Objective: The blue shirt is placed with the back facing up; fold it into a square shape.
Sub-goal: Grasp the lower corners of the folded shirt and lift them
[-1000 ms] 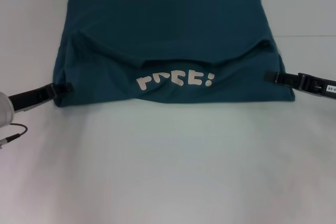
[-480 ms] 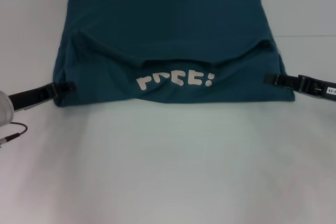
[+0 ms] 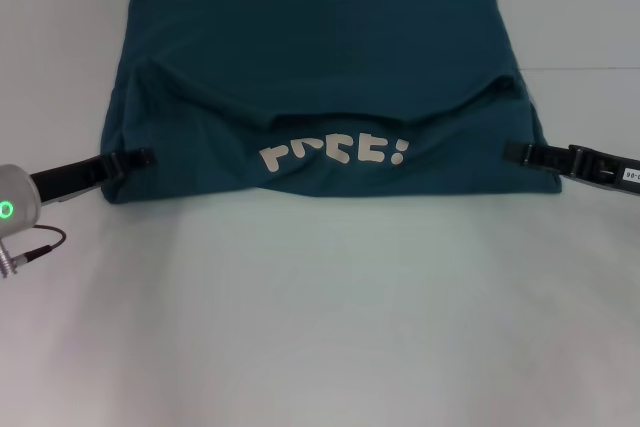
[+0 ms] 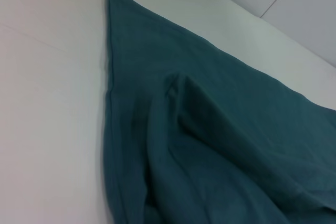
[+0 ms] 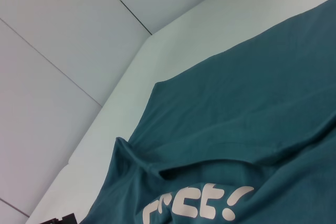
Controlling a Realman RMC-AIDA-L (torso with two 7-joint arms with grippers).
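Head view, blue shirt (image 3: 320,77) folded, lettering (image 3: 333,153) up

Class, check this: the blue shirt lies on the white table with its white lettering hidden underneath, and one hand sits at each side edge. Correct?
Not quite. The head view shows the blue shirt's white lettering facing up on the folded-over part. Otherwise right: left hand and right hand sit at its side edges.

The shirt (image 3: 320,87) covers the far middle of the table (image 3: 320,327). Bare table runs wide along the near side and in narrower strips left, right and far of the cloth. The left gripper (image 3: 140,158) blocks the shirt's near-left edge, and the right gripper (image 3: 520,152) blocks its near-right edge.
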